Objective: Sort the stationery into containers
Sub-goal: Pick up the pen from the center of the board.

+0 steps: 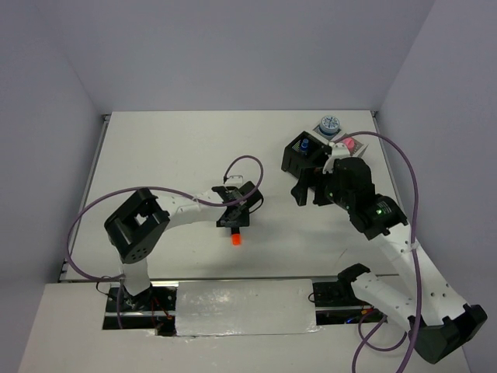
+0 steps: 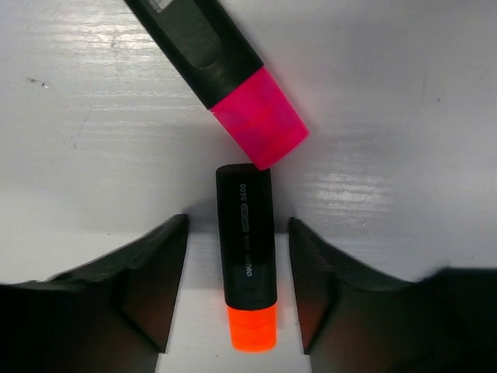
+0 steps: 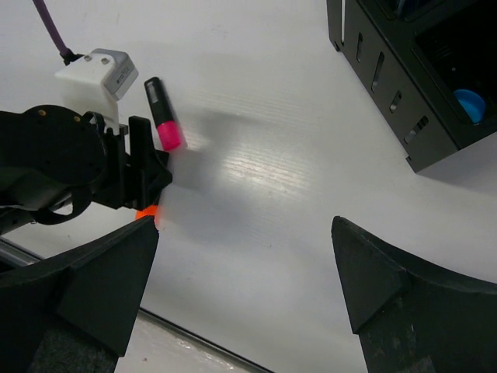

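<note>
An orange-capped black highlighter [image 2: 247,256] lies on the table between the fingers of my left gripper [image 2: 238,224]. The jaws stand open, with a narrow gap showing on each side of the barrel. A pink-capped highlighter [image 2: 225,70] lies slanted just beyond it, its cap almost touching the orange one's tail. From above, only the orange cap [image 1: 236,239] shows under the left gripper [image 1: 235,219]. My right gripper [image 1: 309,193] hovers open and empty by the black container [image 1: 303,155], which holds a blue-capped item [image 3: 468,105]. A pink item [image 1: 349,144] sits in the white container behind it.
A round blue-white roll [image 1: 329,123] stands at the back right, beside the containers. The black container's wall [image 3: 388,70] is at the upper right of the right wrist view, where the left arm [image 3: 70,163] fills the left side. A purple cable [image 1: 241,167] loops over the left wrist.
</note>
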### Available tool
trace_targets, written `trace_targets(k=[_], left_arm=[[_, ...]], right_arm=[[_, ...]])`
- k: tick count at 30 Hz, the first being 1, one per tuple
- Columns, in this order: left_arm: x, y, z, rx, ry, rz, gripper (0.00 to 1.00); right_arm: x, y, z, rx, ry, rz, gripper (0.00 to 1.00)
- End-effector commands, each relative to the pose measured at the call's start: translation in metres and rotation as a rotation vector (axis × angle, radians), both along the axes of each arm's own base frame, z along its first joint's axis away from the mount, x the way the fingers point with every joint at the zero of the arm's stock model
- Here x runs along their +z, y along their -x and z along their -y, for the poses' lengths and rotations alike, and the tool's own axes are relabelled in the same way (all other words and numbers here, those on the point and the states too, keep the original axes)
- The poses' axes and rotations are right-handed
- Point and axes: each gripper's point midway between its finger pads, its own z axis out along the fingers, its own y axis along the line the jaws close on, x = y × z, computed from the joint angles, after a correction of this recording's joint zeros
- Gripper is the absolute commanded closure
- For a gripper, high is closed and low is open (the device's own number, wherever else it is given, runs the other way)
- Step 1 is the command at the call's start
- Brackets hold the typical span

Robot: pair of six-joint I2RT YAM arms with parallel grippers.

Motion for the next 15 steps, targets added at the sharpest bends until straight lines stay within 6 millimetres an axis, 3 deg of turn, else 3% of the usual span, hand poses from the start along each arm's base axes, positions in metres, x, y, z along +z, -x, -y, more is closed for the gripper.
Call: trace_targets(k=[1, 3, 7, 8, 12, 15], left_arm=[[-0.010, 0.000, -0.003, 0.031, -0.023, -0.009, 0.44], [-0.012, 0.002, -0.003, 0.032, -0.016, -0.016, 0.62], [-0.022, 0.016, -0.012, 0.031, 0.003, -0.040, 0.81], [-0.017, 0.017, -0.012, 0.033, 0.018, -0.033, 1.00], [0.007, 0.026, -0.005, 0.034, 0.131, 0.009, 1.00], [0.047, 0.029, -0.001, 0.061, 0.221, 0.089, 1.00]], right_arm=[[0.024, 0.001, -0.004, 0.011, -0.045, 0.078, 0.00], [0.028, 0.004, -0.005, 0.019, -0.053, 0.084, 0.00], [0.038, 0.006, -0.005, 0.026, -0.075, 0.121, 0.00], [0.041, 0.008, -0.006, 0.036, -0.087, 0.132, 0.00], [0.037, 0.010, -0.022, 0.100, -0.165, 0.167, 0.00], [0.024, 0.010, -0.037, 0.139, -0.263, 0.187, 0.00]])
